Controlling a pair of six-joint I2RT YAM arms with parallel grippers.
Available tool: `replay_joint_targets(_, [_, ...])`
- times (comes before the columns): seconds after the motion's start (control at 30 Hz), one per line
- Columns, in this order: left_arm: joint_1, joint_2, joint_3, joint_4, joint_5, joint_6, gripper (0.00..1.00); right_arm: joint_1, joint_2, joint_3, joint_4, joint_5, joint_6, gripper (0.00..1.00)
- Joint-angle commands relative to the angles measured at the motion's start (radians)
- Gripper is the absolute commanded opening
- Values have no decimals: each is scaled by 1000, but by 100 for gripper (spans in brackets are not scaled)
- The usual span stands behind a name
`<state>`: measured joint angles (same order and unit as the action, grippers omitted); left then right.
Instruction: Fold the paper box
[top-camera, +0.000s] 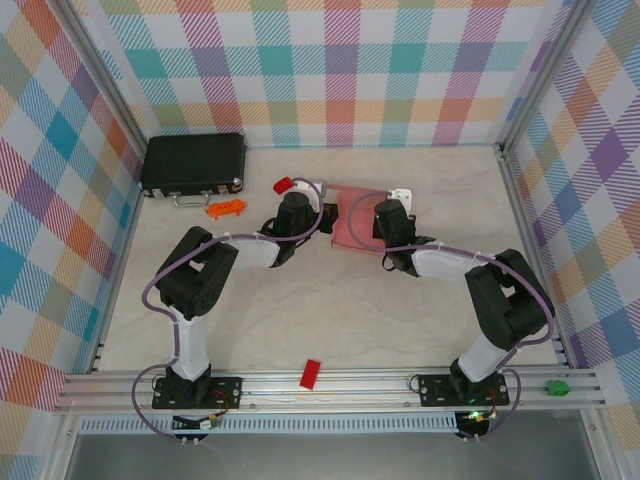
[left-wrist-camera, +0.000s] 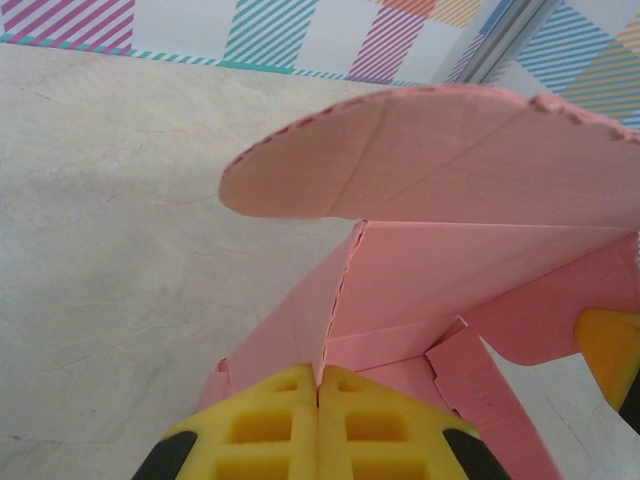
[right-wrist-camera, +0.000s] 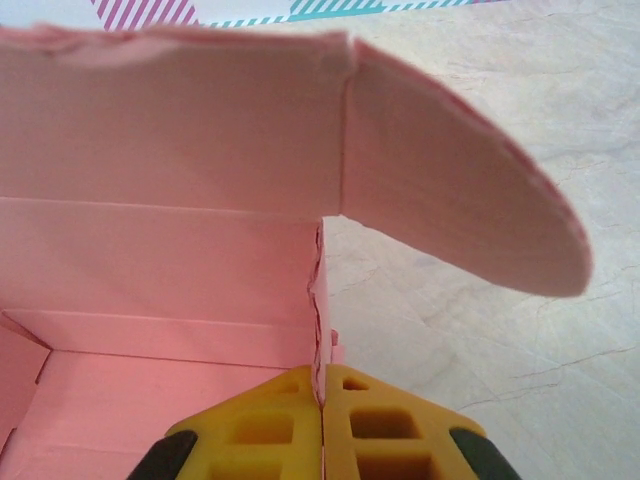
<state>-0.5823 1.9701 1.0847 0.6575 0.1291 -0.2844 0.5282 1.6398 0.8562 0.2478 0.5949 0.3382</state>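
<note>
The fingers (left-wrist-camera: 262, 428) of the left gripper (left-wrist-camera: 318, 395) are pinching tight on one side wall of the paper box (top-camera: 352, 222), and the right gripper (right-wrist-camera: 322, 395) is clamping the opposite wall. The box is sitting half-folded on the table (top-camera: 300, 310) between the two grippers, rounded flaps (left-wrist-camera: 400, 150) sticking out.

1. The right gripper (right-wrist-camera: 322, 405) sat at the bottom edge, its two yellow fingers (right-wrist-camera: 255, 430) pressed together with a thin pink side wall pinched in the seam between them.
2. The paper box (right-wrist-camera: 170, 150) stood open toward the camera, with its floor at lower left and its back panel upright.
3. A rounded flap (right-wrist-camera: 450, 200) stuck out to the right over the pale marbled table (right-wrist-camera: 480, 350).
4. A strip of plaid wall (right-wrist-camera: 150, 10) showed along the top.
</note>
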Motion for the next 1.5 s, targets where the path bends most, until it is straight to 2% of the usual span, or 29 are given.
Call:
replay_joint_targets(0.0, [-33, 12, -18, 34, 37, -4, 0, 20, -20, -26, 7, -25, 25, 8])
replay_joint_targets(0.77, [-54, 0, -103, 85, 56, 19, 0, 50, -54, -99, 32, -10, 43, 8])
replay_joint_targets(1.47, [-67, 6, -199, 137, 25, 19, 0, 91, -44, -154, 45, 17, 66, 9])
